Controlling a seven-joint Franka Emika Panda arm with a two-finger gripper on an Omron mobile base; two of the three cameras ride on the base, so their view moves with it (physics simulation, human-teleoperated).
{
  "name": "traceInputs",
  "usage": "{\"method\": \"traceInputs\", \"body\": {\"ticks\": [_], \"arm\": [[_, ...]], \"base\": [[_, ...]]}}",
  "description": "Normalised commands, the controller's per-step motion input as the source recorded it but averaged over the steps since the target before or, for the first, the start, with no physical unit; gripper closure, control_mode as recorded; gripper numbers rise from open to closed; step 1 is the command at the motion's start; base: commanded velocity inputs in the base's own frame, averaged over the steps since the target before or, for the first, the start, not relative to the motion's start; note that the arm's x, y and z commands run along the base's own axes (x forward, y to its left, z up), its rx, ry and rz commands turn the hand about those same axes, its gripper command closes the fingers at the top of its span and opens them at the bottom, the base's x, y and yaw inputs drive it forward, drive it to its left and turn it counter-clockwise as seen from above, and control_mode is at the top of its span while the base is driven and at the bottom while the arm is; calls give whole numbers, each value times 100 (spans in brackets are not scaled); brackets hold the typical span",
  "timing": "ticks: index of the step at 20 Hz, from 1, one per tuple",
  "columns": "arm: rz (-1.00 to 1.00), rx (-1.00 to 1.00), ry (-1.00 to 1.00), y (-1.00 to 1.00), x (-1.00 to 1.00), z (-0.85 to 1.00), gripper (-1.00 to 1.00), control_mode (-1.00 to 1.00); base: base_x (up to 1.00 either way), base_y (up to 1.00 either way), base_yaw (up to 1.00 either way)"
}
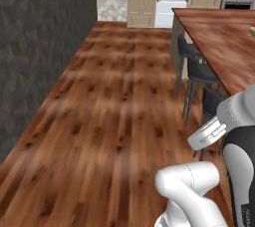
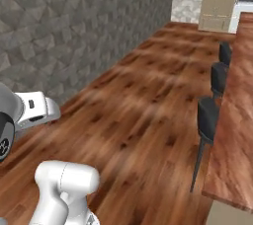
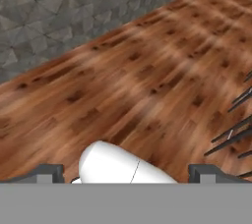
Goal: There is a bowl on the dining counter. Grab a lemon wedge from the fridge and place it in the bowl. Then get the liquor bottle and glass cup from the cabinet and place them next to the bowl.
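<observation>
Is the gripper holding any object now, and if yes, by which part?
Nothing is held. The two-finger gripper stands open, with the brown wooden floor ahead of it.

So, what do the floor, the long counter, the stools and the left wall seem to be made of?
Floor: looks like wood planks, with brown grain, dark knots and a soft sheen.
Counter: reddish wood top, smooth, with visible grain.
Stools: dark seats, possibly plastic or padded, on thin legs, likely metal.
Wall: grey stone or rough plaster, judging by its irregular faceted pattern.
</observation>
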Motion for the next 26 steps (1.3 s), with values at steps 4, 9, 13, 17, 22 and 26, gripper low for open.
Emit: {"method": "traceInputs", "body": {"ticks": [4,9,13,17,22,26], "arm": [[0,0,0,0,0,0,-100,100],[0,0,0,0,0,0,-100,100],[0,0,0,0,0,0,-100,100],[0,0,0,0,0,0,-100,100],[0,0,0,0,0,0,-100,100],[0,0,0,0,0,0,-100,100]], "base": [[82,100,-40],[83,100,-41],[88,99,-42],[94,96,-42],[99,95,-41],[100,93,-39]]}}
